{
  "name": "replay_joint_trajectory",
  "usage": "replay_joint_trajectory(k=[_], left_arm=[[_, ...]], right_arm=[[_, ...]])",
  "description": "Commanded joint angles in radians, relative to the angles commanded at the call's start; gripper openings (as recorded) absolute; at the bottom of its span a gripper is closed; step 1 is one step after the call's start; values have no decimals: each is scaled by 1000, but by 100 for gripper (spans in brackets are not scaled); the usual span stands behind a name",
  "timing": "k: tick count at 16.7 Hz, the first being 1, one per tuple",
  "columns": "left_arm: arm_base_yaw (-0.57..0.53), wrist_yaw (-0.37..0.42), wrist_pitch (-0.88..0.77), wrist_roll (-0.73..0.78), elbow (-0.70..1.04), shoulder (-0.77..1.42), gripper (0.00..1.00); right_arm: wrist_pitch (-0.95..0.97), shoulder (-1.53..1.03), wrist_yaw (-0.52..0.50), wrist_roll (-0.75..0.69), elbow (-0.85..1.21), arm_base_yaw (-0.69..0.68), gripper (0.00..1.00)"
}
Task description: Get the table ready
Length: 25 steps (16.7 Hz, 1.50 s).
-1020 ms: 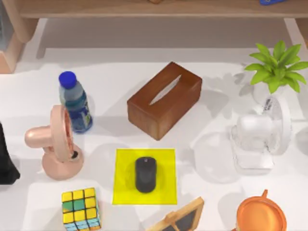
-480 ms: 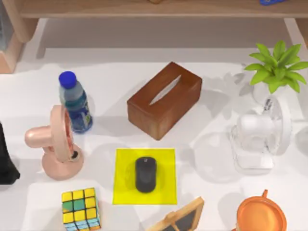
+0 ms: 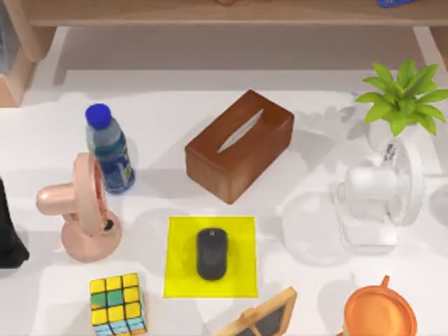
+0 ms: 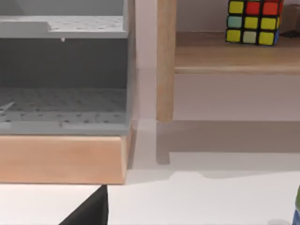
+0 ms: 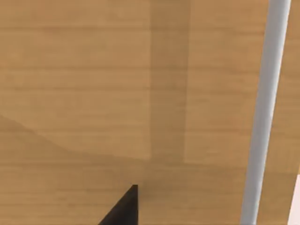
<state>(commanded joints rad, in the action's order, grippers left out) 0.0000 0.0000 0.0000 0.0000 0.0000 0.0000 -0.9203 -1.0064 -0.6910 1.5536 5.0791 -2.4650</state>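
The white table (image 3: 161,105) carries many objects. At its middle front, a black mouse (image 3: 211,253) lies on a yellow mat (image 3: 238,276). A brown tissue box (image 3: 239,145) stands behind the mat. A dark part of my left arm (image 3: 7,234) sits at the table's left edge, apart from every object. A black tip of the left gripper (image 4: 89,211) hangs over the table (image 4: 197,201) facing the shelf unit (image 4: 165,61). A black tip of the right gripper (image 5: 123,208) is close against a light wood surface (image 5: 93,93).
On the left stand a blue-capped bottle (image 3: 110,149), a pink fan (image 3: 80,208) and a colour cube (image 3: 117,302). On the right are a white fan (image 3: 378,196), a potted plant (image 3: 402,94) and an orange cup (image 3: 380,313). A small framed board (image 3: 262,316) leans at the front. Another cube (image 4: 253,21) sits on the shelf.
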Motion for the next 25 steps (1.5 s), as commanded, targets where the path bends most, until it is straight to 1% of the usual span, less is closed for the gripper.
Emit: replay_joint_trajectory(k=[8,9,18,20,25], left_arm=[[0,0,0,0,0,0,100],[0,0,0,0,0,0,100],[0,0,0,0,0,0,100],[0,0,0,0,0,0,100],[0,0,0,0,0,0,100]], right_arm=[[0,0,0,0,0,0,2],[0,0,0,0,0,0,0],[5,3,2,1,-2,-1,0],[27,20,23,0,-41,-22,0],[120,92,108,3,-216,-109,0]])
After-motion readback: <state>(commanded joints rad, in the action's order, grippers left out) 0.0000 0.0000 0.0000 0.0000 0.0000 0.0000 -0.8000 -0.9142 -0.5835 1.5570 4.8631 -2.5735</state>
